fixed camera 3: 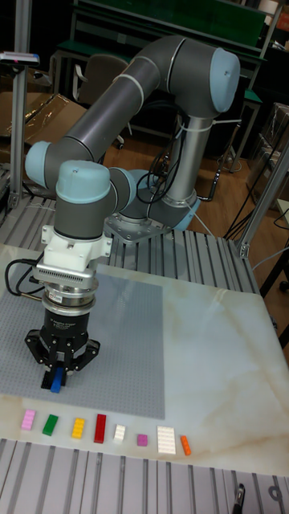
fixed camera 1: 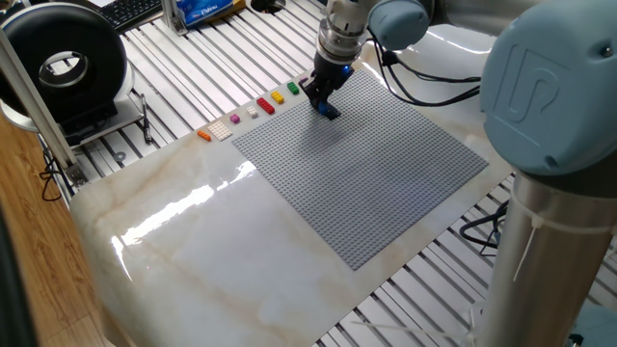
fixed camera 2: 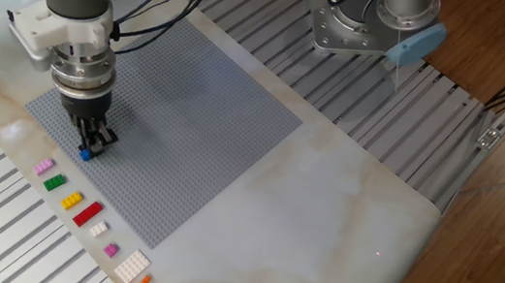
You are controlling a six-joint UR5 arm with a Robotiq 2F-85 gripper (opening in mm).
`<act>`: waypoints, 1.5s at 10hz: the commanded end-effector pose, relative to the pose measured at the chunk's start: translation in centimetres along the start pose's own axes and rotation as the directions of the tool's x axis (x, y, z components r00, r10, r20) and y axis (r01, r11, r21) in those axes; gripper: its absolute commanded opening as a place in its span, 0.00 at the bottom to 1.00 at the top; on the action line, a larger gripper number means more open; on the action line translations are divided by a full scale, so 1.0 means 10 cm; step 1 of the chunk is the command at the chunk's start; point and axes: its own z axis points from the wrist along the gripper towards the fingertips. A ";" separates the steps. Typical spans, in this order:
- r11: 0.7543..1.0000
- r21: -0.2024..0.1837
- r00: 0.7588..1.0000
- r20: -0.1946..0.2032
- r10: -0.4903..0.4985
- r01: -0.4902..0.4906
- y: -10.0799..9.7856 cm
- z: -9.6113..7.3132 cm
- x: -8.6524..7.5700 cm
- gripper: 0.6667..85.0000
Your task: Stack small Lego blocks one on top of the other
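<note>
Hand: my hand (fixed camera 3: 56, 377) points straight down over the near-left part of the grey baseplate (fixed camera 2: 197, 115), its fingers pinching a blue Lego block (fixed camera 2: 85, 153).
Blue block: I see it at the fingertips, right at the baseplate surface; whether it is seated I cannot tell.
Spare bricks: a row (fixed camera 3: 100, 428) lies on the marble worktop (fixed camera 2: 320, 219) just beside the baseplate's edge: pink, green, yellow, red, white, purple, white, orange.
</note>
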 end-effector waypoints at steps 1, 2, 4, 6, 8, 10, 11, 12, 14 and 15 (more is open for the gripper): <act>0.999 0.025 0.999 -0.021 0.027 -0.026 -0.07 -0.02 0.05 0.15; 0.999 0.043 0.999 -0.031 0.035 -0.033 -0.08 -0.05 0.07 0.12; 0.998 0.049 0.999 -0.033 0.032 -0.031 -0.06 -0.07 0.06 0.09; 0.997 0.069 0.999 -0.032 0.024 -0.022 -0.14 -0.05 0.07 0.09; 0.998 0.060 1.000 -0.023 0.020 -0.019 -0.12 -0.03 0.05 0.09; 0.999 0.047 1.000 -0.008 0.012 -0.012 -0.08 0.05 0.02 0.08; 0.999 0.045 1.000 -0.007 0.012 -0.012 -0.07 0.05 0.02 0.08; 0.999 0.037 1.000 -0.009 0.014 -0.014 -0.06 0.04 0.03 0.08; 1.000 0.013 1.000 -0.012 0.021 -0.021 -0.06 0.07 0.04 0.12; 1.000 0.013 1.000 -0.014 0.021 -0.021 -0.07 0.07 0.04 0.12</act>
